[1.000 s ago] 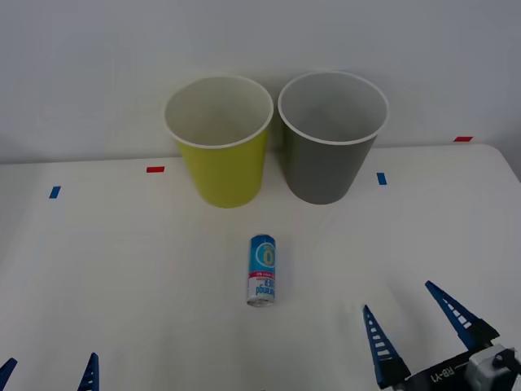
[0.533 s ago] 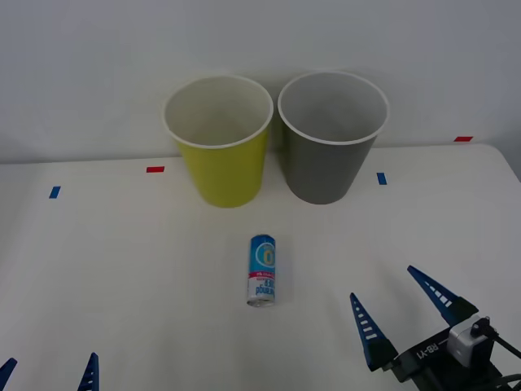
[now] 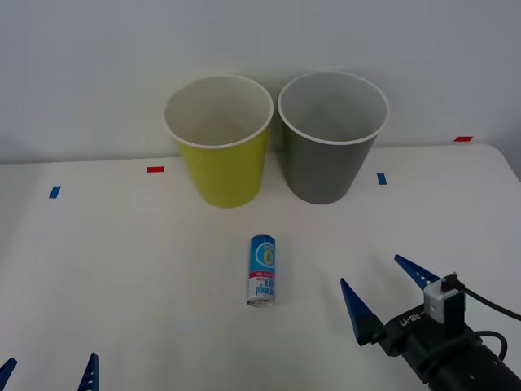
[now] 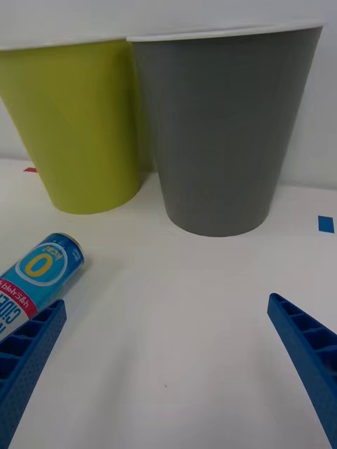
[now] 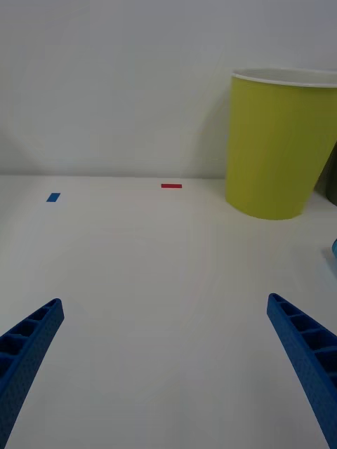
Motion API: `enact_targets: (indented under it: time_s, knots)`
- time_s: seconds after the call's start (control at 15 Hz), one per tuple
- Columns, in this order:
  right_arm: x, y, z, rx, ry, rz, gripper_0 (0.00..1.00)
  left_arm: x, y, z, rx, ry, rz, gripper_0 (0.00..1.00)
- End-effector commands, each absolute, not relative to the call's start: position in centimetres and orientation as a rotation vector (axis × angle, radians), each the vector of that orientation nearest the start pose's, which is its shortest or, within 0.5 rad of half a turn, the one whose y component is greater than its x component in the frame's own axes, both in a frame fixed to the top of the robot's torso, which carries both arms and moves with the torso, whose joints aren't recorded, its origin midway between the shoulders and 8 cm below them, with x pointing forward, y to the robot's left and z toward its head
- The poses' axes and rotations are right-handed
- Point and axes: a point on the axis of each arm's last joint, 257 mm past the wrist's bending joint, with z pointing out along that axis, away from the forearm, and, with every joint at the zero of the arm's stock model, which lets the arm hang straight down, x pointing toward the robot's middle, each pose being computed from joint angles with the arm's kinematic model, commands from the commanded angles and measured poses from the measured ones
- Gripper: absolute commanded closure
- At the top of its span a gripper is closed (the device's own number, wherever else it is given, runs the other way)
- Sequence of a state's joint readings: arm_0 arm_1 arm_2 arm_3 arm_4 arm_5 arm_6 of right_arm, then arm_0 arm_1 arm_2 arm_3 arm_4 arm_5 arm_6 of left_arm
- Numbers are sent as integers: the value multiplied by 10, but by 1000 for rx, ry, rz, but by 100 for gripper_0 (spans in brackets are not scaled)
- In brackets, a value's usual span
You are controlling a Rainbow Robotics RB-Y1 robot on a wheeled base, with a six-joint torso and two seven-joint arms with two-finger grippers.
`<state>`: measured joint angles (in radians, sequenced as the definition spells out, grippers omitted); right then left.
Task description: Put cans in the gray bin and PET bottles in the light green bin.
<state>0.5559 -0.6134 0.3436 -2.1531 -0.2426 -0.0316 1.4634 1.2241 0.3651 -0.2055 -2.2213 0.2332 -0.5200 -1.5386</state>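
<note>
Currently the can [image 3: 262,270] lies on its side on the surface [image 3: 122,269], in front of both bins and not yet gripped, so sorting is not yet done. Gray bin [image 3: 331,134] stands just right of green bin [image 3: 220,138], both upright with nothing visible inside. Right gripper [image 3: 389,285], jaws wide, sits beside the can with open room between; left gripper [image 3: 47,373], jaws wide, is parked at the near edge.

The right gripper [image 3: 381,288] reaches forward low over the desk [image 3: 122,269] at the near right, its blue ribbed fingers [image 3: 355,304] spread wide apart. The left gripper [image 3: 49,371] sits at the near left edge, fingers likewise spread, holding nothing.
</note>
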Motion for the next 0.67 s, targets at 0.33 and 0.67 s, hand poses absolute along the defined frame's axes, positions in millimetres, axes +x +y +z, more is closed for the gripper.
enact_targets:
  time_s: [0.33,0.67]
  knots:
    - [380,-166,-233,-265,1887,346,0,203,281,-221,-89,1637,-18,0]
    - [396,-156,-232,-147,2037,366,0,203,281,-221,-89,1637,-18,0]
